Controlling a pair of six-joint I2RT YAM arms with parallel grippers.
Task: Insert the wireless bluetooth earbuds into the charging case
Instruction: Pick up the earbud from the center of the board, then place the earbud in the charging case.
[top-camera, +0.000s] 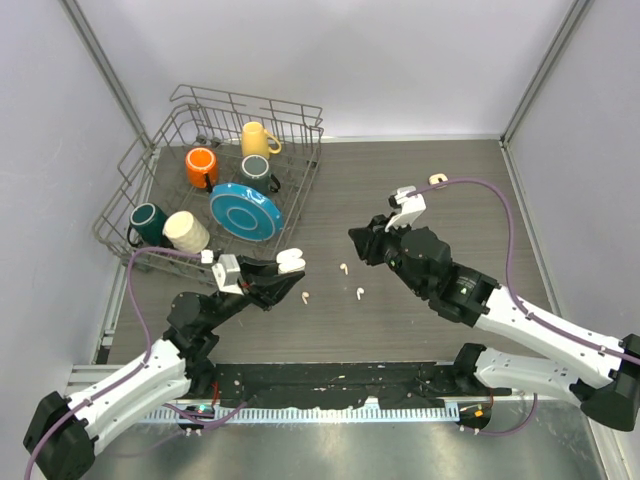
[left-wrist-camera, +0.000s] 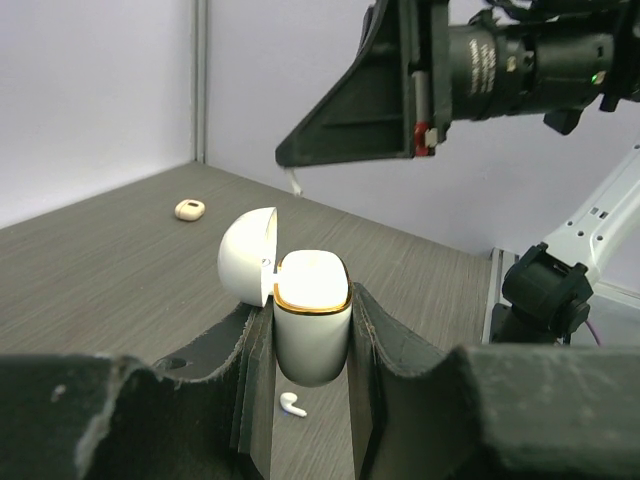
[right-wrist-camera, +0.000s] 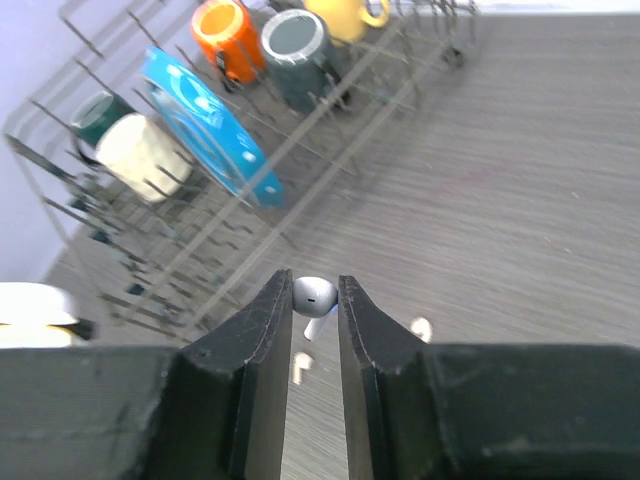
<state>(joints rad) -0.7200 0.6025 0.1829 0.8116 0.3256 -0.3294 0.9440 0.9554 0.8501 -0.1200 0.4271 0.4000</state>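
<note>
My left gripper (top-camera: 283, 271) is shut on the white charging case (top-camera: 290, 261) and holds it upright above the table. In the left wrist view the case (left-wrist-camera: 311, 325) has a gold rim and its lid (left-wrist-camera: 247, 255) is open to the left. My right gripper (right-wrist-camera: 314, 288) is shut on one white earbud (right-wrist-camera: 316, 297), gripped by its head with the stem hanging down; it hovers right of the case (top-camera: 358, 238). Three more earbuds lie on the table (top-camera: 344, 268), (top-camera: 360, 293), (top-camera: 305, 297). One of them shows under the case (left-wrist-camera: 292, 405).
A wire dish rack (top-camera: 140, 160) at the back left holds an orange mug (top-camera: 201, 167), a yellow mug (top-camera: 258, 138), a grey mug (top-camera: 256, 170), a green mug (top-camera: 148, 222), a cream mug (top-camera: 186, 232) and a blue plate (top-camera: 245, 211). A small beige case (top-camera: 437, 179) lies at the back right.
</note>
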